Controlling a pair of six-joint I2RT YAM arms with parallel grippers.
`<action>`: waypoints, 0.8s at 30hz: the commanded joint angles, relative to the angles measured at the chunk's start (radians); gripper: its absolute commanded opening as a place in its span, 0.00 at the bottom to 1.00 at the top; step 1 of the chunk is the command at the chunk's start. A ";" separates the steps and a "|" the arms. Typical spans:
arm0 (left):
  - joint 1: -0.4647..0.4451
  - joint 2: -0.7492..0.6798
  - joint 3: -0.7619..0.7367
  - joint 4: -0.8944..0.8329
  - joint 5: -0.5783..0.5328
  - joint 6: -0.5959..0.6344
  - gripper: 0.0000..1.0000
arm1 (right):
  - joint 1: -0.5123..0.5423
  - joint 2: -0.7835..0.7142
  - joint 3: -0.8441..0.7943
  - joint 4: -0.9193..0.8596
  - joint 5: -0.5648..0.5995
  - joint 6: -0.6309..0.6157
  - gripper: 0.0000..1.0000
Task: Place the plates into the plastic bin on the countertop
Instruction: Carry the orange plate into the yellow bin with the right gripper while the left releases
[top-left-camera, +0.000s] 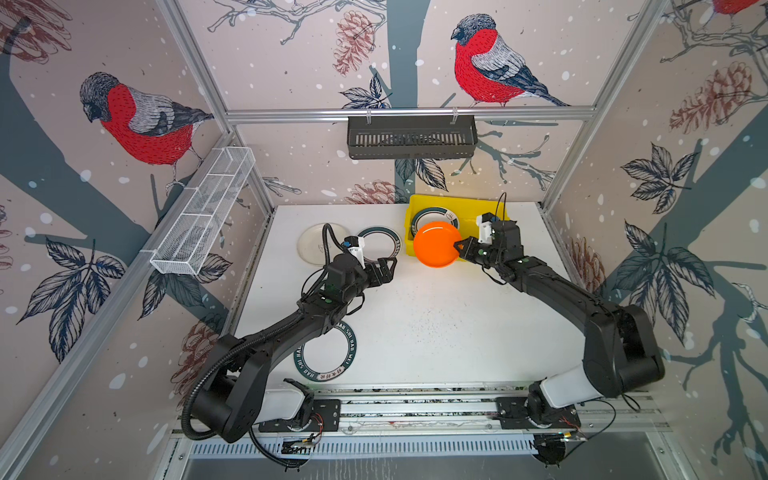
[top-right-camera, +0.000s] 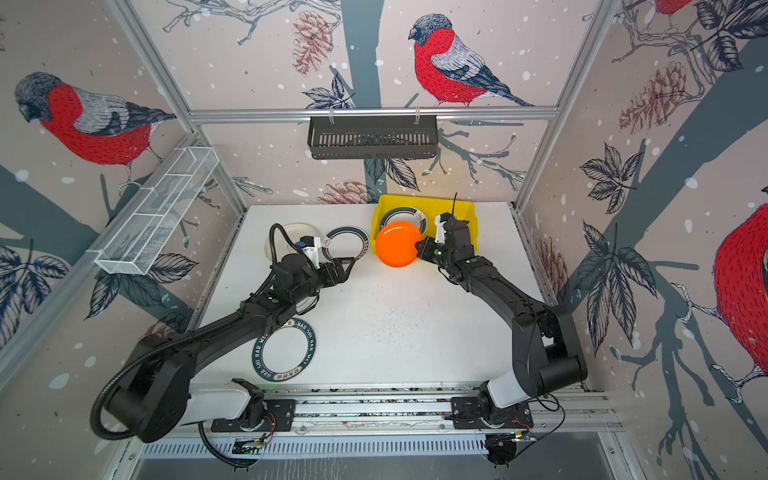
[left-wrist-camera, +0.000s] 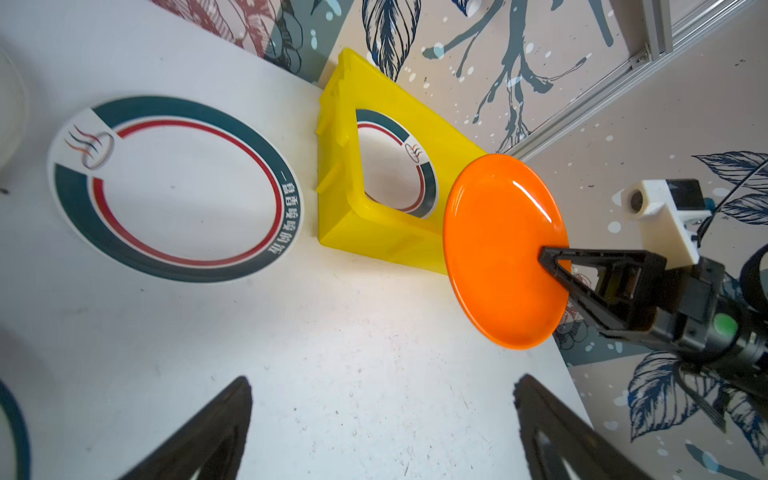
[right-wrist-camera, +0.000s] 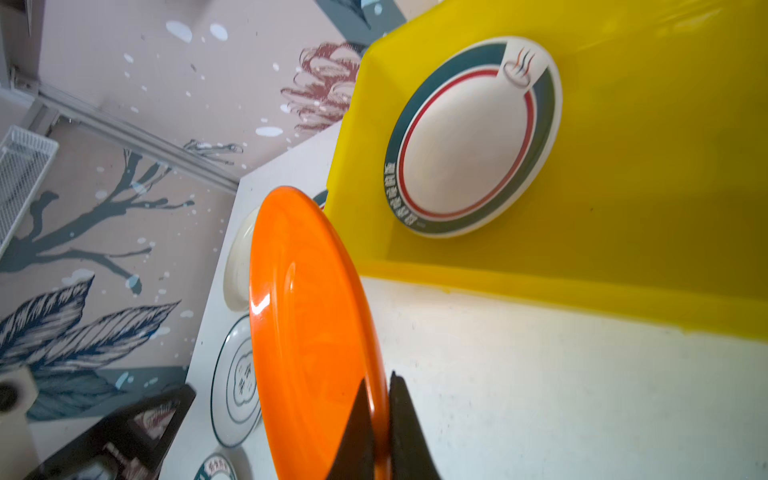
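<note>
One orange plate (top-left-camera: 434, 245), rim tight between the right fingers (right-wrist-camera: 405, 440); left fingers (left-wrist-camera: 224, 415) wide apart, empty.

Your left arm (top-left-camera: 299, 320) hides the lettered plate (top-left-camera: 328, 354) from 10 to 12 o'clock; the orange plate (top-left-camera: 437, 245) covers the ringed plate (top-left-camera: 433, 214) in the yellow bin (top-left-camera: 457, 203) at its 6 o'clock.

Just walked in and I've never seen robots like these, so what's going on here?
The right gripper is shut on the rim of an orange plate, holding it in the air by the yellow plastic bin's near corner. One green-rimmed plate already lies in the bin. The left gripper hangs open and empty over the white countertop, where more plates lie loose.
</note>
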 joint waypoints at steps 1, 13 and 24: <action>0.003 -0.028 0.015 -0.087 -0.098 0.099 0.97 | -0.013 0.063 0.078 0.036 0.065 0.035 0.00; 0.003 -0.107 -0.062 -0.078 -0.201 0.163 0.97 | -0.079 0.392 0.350 0.023 0.113 0.087 0.00; 0.003 -0.130 -0.063 -0.103 -0.232 0.181 0.97 | -0.082 0.580 0.522 -0.020 0.119 0.086 0.00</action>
